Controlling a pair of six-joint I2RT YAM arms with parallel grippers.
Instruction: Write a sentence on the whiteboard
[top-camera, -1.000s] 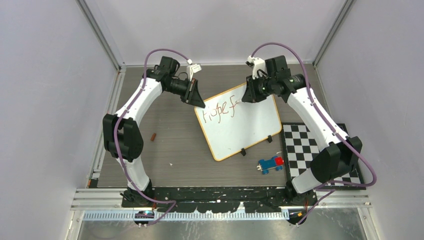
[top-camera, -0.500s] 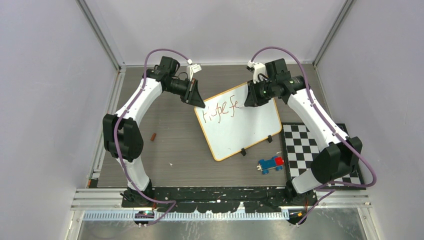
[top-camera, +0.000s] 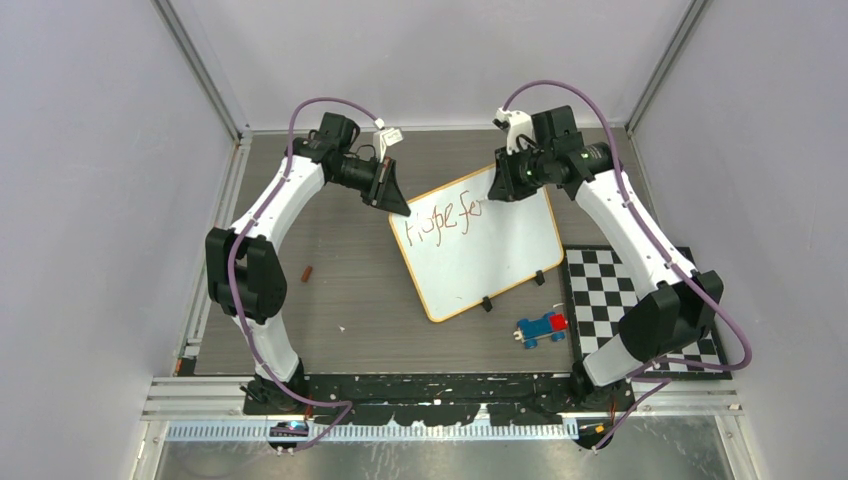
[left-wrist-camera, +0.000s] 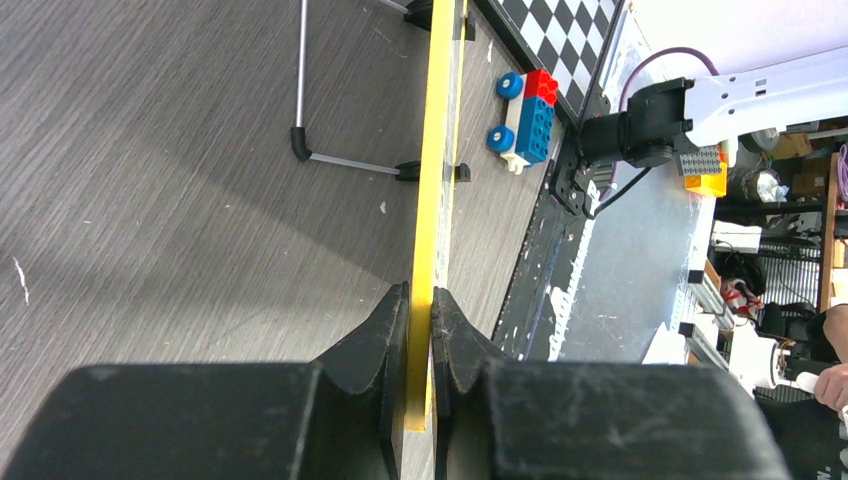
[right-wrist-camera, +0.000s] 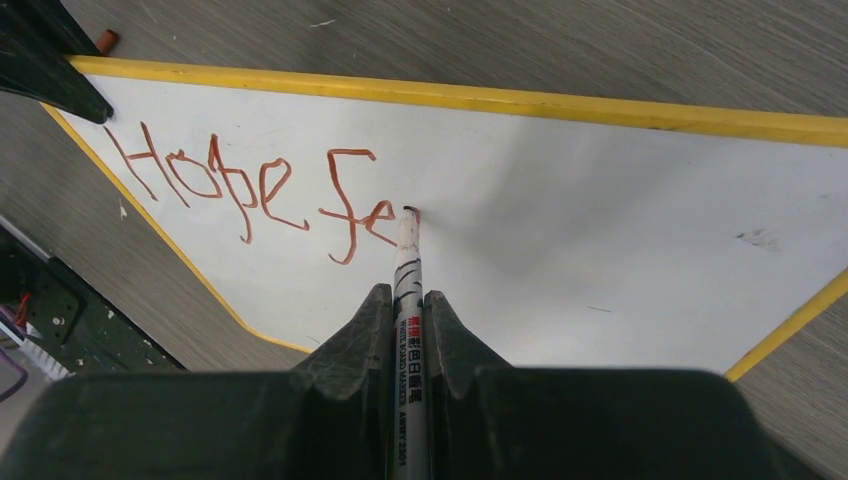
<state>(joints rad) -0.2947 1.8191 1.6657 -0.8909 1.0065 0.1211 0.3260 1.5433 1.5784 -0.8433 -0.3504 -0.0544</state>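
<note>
My left gripper (left-wrist-camera: 419, 298) is clamped on the whiteboard (top-camera: 490, 262) at its upper-left corner. If that pinch slips, the propped board swings and smears the stroke. My right gripper (right-wrist-camera: 407, 295) squeezes the marker (right-wrist-camera: 409, 250), tip against the board just right of "Hope fe". Only the left wrist view shows the support rod (left-wrist-camera: 303, 80) behind the board. Only the right wrist view shows the tip's contact.

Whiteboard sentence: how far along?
Done: "Hope fe" in red on the whiteboard. In hand: right gripper holds the marker, tip beside the last "e"; left gripper clamps the board's yellow edge. Remaining: the rest of the sentence; most of the board is blank.
</note>
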